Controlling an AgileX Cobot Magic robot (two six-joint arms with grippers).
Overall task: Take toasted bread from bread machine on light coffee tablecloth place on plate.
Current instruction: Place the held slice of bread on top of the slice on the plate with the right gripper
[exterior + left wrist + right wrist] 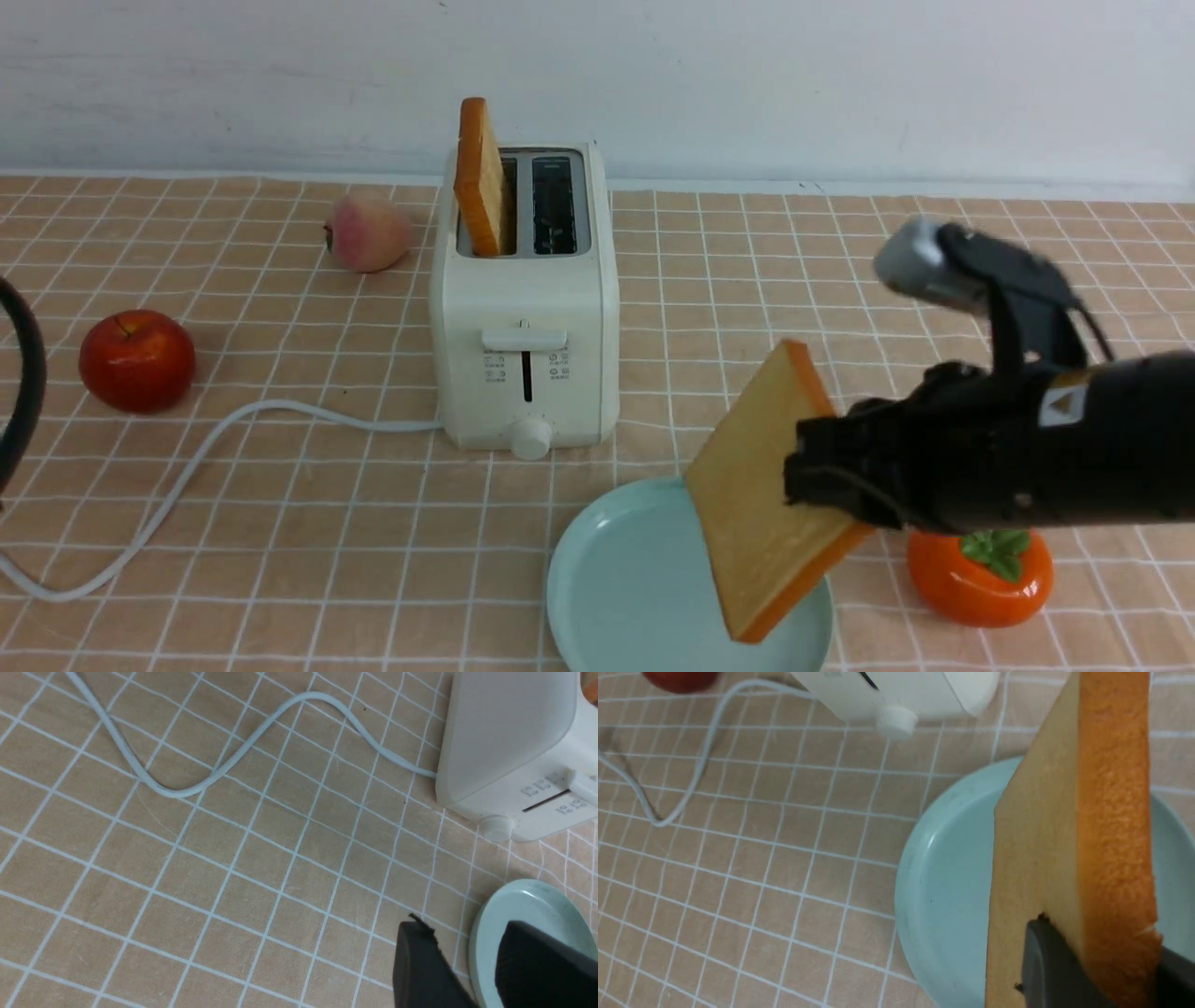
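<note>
1. Both jaws of the right gripper (814,478) clamp one toasted bread slice (747,509), tilted above the plate (611,583).
2. Empty, the left gripper (461,933) is spread above the light coffee tablecloth (243,868).
3. In the bread machine (523,313)'s left slot stands the other slice (481,177).

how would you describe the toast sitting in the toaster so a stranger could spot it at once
Start at the cream-white bread machine in the middle of the gridded tablecloth. The slice stands on edge in its left slot, poking well above the top. Unlike the other slice, which the right gripper holds tilted over the teal plate, nothing grips it.
</note>
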